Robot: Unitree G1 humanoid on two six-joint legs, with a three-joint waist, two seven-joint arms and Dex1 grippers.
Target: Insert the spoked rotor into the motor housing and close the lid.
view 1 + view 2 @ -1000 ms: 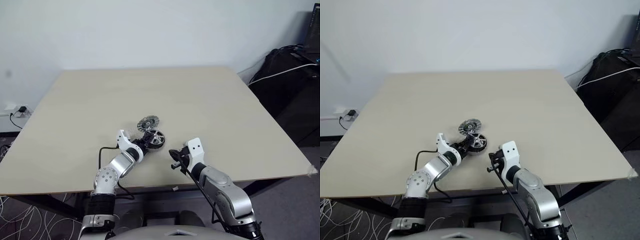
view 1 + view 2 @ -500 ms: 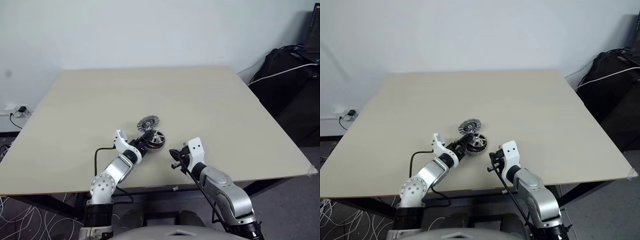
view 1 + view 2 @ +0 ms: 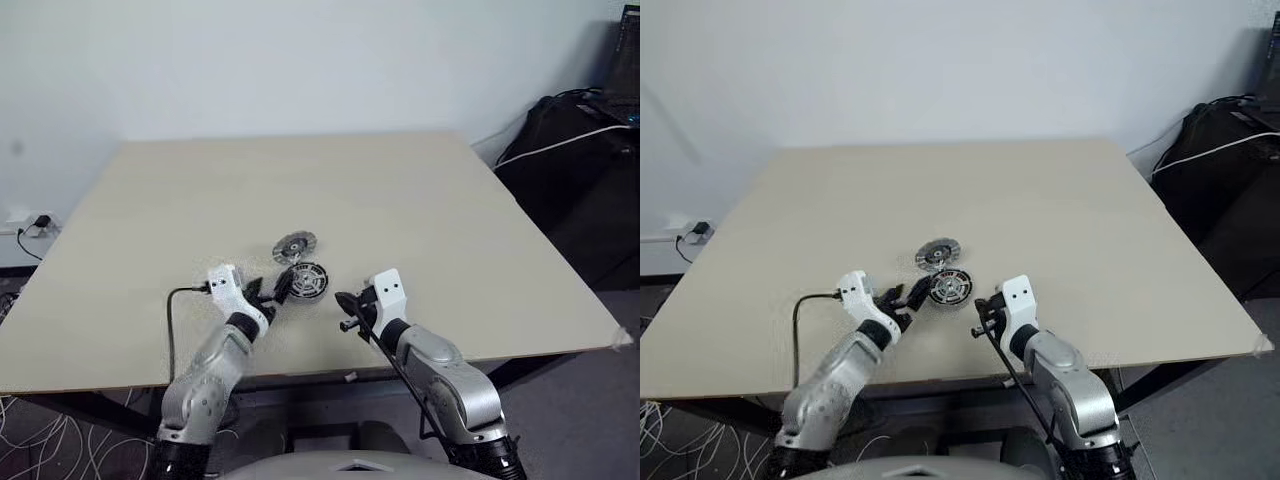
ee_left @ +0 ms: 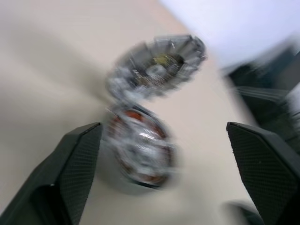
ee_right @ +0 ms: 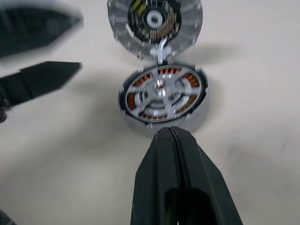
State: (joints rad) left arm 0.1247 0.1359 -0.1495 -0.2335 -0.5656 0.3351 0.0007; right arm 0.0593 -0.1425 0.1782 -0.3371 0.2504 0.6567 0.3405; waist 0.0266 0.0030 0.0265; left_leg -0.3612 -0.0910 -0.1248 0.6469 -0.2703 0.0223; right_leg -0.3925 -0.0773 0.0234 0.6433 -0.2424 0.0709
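The motor housing lies on the table near its front edge, copper windings showing around the rim. The spoked rotor sits inside it, silver spokes facing up. The lid, a grey patterned disc, stands tilted just beyond the housing and touches its rim. My left gripper stands open just left of the housing, apart from it, holding nothing; its fingers frame both discs in the left wrist view. My right gripper is shut and empty, its tip just short of the housing's near right edge.
The beige table stretches away behind the discs. A black cable runs along my left arm. Dark bags and a white cable lie on the floor off the table's right side.
My left gripper has drawn back to the left from the housing and rolled, and now stands clear of it. The discs and my right gripper have stayed in place.
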